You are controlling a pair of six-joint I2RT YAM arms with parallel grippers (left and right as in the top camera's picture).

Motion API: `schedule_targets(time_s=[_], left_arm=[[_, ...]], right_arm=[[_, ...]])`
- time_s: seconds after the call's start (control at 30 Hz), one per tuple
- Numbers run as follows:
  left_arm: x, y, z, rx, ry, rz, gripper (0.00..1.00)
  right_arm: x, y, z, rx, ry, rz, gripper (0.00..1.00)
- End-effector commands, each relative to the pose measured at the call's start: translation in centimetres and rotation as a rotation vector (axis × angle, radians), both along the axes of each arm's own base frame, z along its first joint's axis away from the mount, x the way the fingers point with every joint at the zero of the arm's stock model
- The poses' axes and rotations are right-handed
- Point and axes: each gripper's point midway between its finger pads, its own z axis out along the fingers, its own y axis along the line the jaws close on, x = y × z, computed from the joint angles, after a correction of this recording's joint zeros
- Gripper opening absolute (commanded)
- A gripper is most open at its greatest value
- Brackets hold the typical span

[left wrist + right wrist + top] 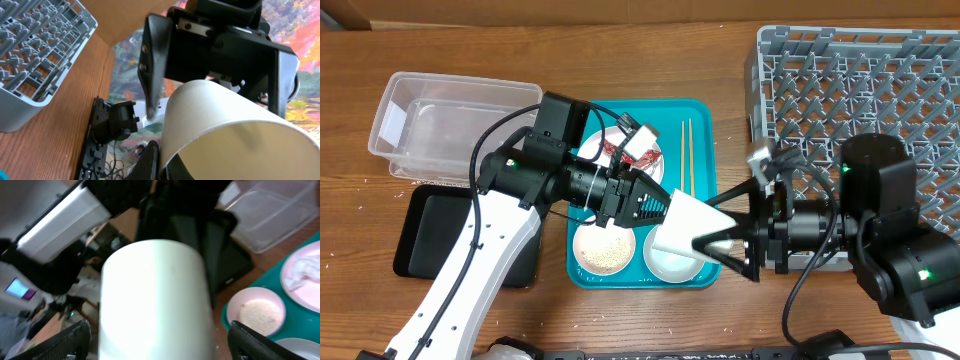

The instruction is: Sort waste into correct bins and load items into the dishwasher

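One cup (685,226): left claw (660,207) is gripping it midair.
Right claw (725,243): gaping wide around it.
Rack (860,70): sitting empty.

The left arm (470,270) was white along its long lower section and black nearer the wrist. Thin black cables (485,150) looped off it, and a small green light (513,160) glowed on one joint. A pale boxy camera (638,145) sat on its wrist. The right arm (885,215) was black with a white lower section, built of fat round housings, with two green lamps (844,168) and a grey camera block (762,156). The left hand (665,208) and the right hand (715,243) both had black, tapering fingers. Small silver screws (188,26) dotted the right hand's body.
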Motion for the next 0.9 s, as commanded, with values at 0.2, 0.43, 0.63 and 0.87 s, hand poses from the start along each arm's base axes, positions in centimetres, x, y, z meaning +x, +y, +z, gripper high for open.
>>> schedule_targets(time_s=[0.2,0.43,0.63,0.87], left_arm=[[-0.2,0.1,0.9,-0.041,-0.043,-0.013,0.04],[0.3,0.4,1.0,-0.046,-0.052,0.002,0.04],[0.7,0.2,1.3,-0.054,-0.070,0.003,0.04],[1.2,0.1,1.8,-0.057,-0.071,0.007,0.04]], right_arm=[[-0.8,-0.6,1.3,0.030,-0.065,0.014,0.82],[0.3,-1.1,0.6,-0.007,-0.017,-0.064,0.68],[-0.7,-0.3,0.6,-0.007,-0.014,-0.016,0.68],[-0.6,-0.2,-0.2,-0.046,-0.008,-0.037,0.83]])
